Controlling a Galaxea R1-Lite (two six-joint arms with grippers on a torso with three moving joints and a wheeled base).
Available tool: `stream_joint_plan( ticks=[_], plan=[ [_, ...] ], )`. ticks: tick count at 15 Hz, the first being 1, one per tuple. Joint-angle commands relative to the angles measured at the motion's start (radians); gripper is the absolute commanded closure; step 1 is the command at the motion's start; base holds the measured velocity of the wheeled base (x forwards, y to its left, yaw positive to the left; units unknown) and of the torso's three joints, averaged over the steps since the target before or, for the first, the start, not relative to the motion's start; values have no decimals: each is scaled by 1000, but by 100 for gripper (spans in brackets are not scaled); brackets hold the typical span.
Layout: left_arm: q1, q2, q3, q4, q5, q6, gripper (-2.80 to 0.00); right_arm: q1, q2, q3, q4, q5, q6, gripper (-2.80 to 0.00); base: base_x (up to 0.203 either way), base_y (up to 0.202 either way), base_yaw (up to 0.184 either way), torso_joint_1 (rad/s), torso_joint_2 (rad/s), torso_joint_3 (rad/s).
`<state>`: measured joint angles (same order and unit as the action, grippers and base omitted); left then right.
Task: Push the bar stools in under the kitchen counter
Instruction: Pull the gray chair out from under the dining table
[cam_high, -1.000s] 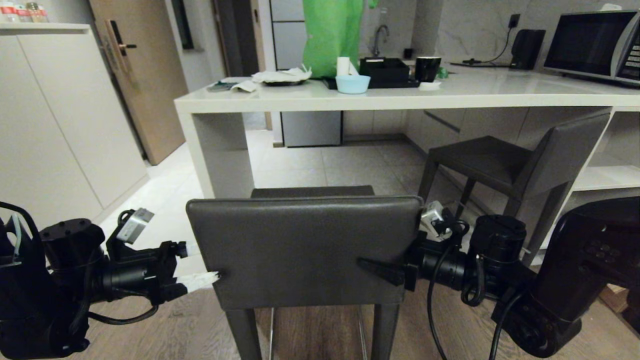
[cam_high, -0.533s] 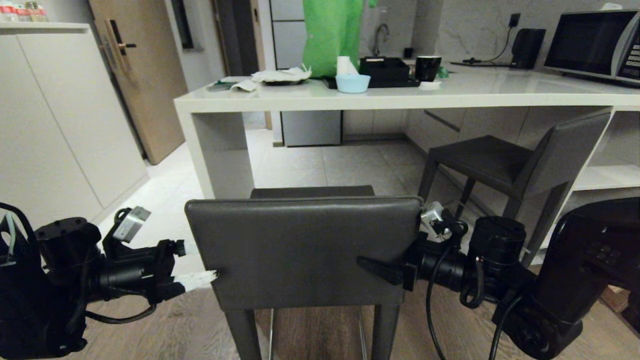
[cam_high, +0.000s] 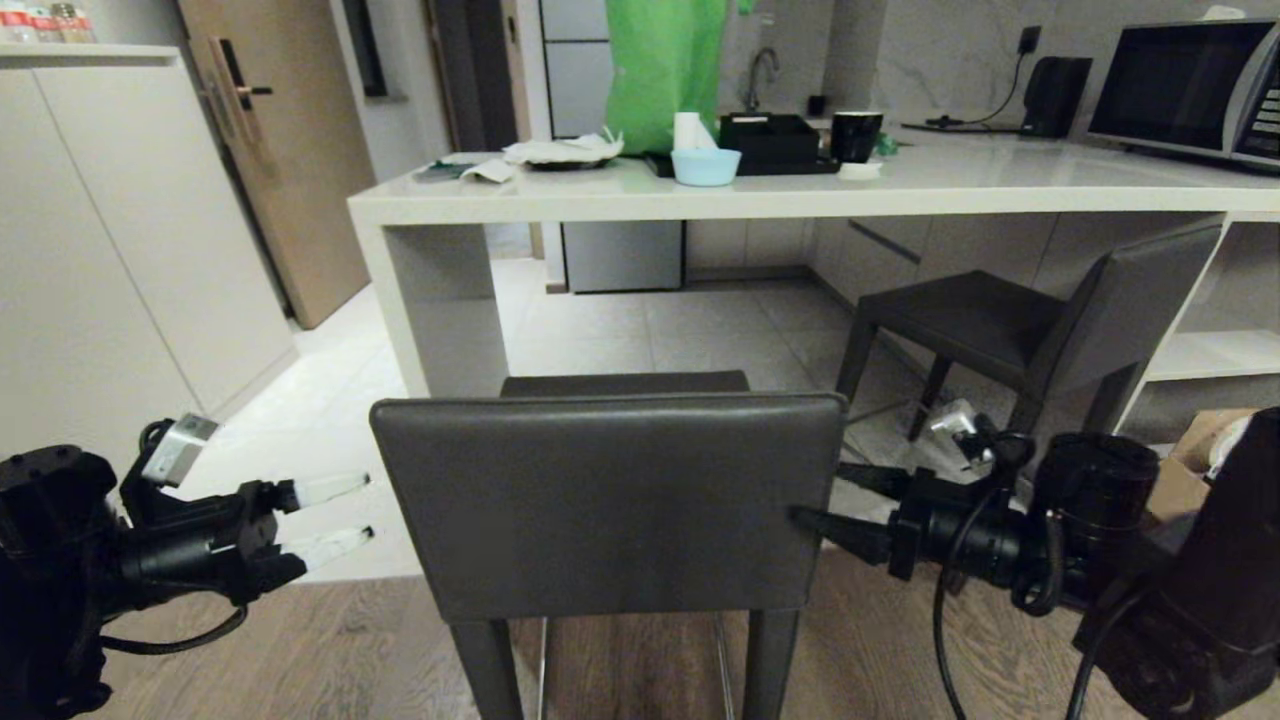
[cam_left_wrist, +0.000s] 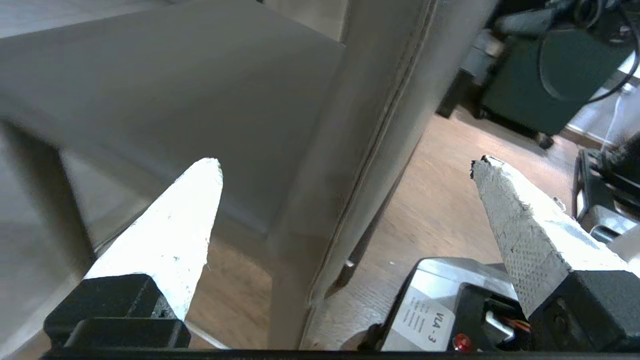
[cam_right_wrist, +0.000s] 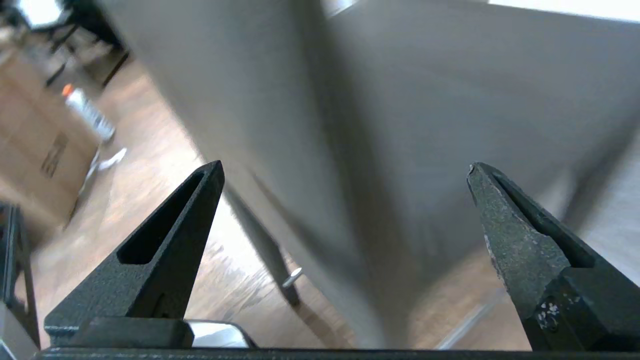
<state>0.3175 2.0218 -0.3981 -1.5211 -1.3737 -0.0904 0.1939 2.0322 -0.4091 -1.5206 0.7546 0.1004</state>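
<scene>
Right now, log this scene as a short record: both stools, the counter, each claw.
near stool: dark grey leather-like bar stool, backrest facing the camera, standing short of the counter
far stool: matching dark grey bar stool, angled, seat partly beneath the counter
counter: pale cream glossy stone-look kitchen counter, carrying a light blue bowl and a black cup
left claw: open, clear of the near backrest's left edge
right claw: open, at the backrest's right edge; contact unclear
</scene>
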Motion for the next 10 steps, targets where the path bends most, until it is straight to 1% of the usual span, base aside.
stream_joint_plan(
  ticks=[1, 3, 4, 5, 6, 7, 8, 9, 10],
  plan=[
    [56, -73, 37, -9, -4, -7, -280, -120, -117, 37, -9, 34, 32, -280, 0, 0, 0, 0, 0, 0],
    [139, -136, 68, -9, 3, -12, -280, -194, -217, 89, -9, 38, 45, -280, 0, 0, 0, 0, 0, 0],
    [179, -175, 66, -9, 6, -31, -280, -245, -276, 111, -9, 38, 48, -280, 0, 0, 0, 0, 0, 0],
    [202, -226, 57, -9, 10, -81, -280, -309, -318, 127, -9, 38, 50, -280, 0, 0, 0, 0, 0, 0],
    [219, -298, 36, -9, 33, -199, -280, -379, -367, 133, -9, 36, 52, -280, 0, 0, 0, 0, 0, 0],
    [224, -363, 2, -9, 87, -342, -280, -407, -412, 128, -9, 23, 53, -280, 0, 0, 0, 0, 0, 0],
    [219, -411, -63, -9, 153, -469, -280, -411, -462, 117, 15, -15, 52, -280, 0, 0, 0, 0, 0, 0],
    [213, -439, -135, -9, 200, -538, -280, -400, -524, 94, 99, -75, 49, -280, 0, 0, 0, 0, 0, 0],
    [209, -476, -187, 9, 227, -574, -280, -380, -601, 53, 254, -147, 45, -280, 0, 0, 0, 0, 0, 0]
  ],
)
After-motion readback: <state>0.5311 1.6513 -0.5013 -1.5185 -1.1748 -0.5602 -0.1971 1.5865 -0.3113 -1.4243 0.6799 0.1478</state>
